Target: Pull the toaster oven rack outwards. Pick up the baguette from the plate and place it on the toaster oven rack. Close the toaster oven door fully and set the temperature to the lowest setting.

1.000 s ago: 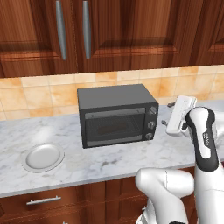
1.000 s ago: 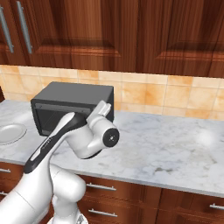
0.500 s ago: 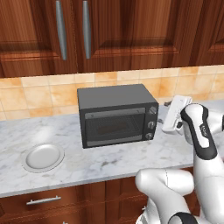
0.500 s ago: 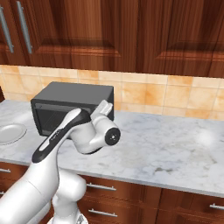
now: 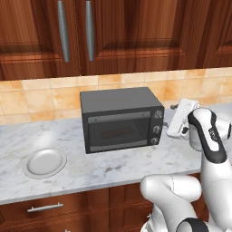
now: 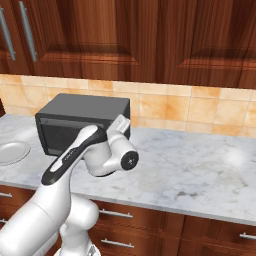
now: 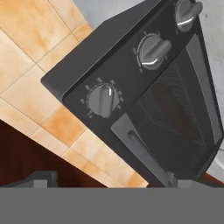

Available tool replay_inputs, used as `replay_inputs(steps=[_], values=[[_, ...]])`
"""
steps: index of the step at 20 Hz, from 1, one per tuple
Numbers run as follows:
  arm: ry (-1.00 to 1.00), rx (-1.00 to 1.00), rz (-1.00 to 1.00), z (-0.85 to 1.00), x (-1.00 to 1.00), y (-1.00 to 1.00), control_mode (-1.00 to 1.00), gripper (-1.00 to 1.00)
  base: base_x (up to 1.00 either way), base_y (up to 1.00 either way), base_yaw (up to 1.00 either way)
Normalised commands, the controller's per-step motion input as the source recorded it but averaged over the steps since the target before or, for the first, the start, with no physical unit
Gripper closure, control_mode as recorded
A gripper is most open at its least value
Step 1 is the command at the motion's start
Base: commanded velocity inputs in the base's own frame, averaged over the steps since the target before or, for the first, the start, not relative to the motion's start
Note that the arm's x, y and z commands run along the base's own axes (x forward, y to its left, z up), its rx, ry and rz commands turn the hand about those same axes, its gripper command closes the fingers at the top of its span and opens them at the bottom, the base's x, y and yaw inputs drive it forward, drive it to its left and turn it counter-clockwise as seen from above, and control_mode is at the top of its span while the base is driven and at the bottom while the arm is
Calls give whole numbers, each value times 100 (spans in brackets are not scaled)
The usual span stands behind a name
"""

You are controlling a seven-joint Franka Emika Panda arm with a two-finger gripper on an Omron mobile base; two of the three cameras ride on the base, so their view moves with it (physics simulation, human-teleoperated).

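Marble counter (image 5: 113, 167), wooden cabinets (image 5: 136, 31)

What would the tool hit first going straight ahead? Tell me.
Probably the boxy dark grey toaster oven, near its round top knob on the control side; the depth is unclear, and the tool stands apart from it.

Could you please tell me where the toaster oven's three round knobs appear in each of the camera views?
Left base view: the dark grey boxy toaster oven sits centre, its three round knobs down its right front edge.
Right base view: oven at left; knobs hidden behind the white arm.
Hand view: knobs run diagonally from centre-left to top right.
Shared landmark: the tinted glass oven door.
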Motion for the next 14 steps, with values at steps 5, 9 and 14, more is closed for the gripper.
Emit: replay_inputs(steps=[5, 9, 14], values=[[-2, 1, -9, 0, 0, 0, -100, -100, 0, 0, 0], [0, 0, -9, -1, 4, 0, -100, -100, 0, 0, 0], [0, 0, -7, -5, 12, 0, -100, -100, 0, 0, 0]])
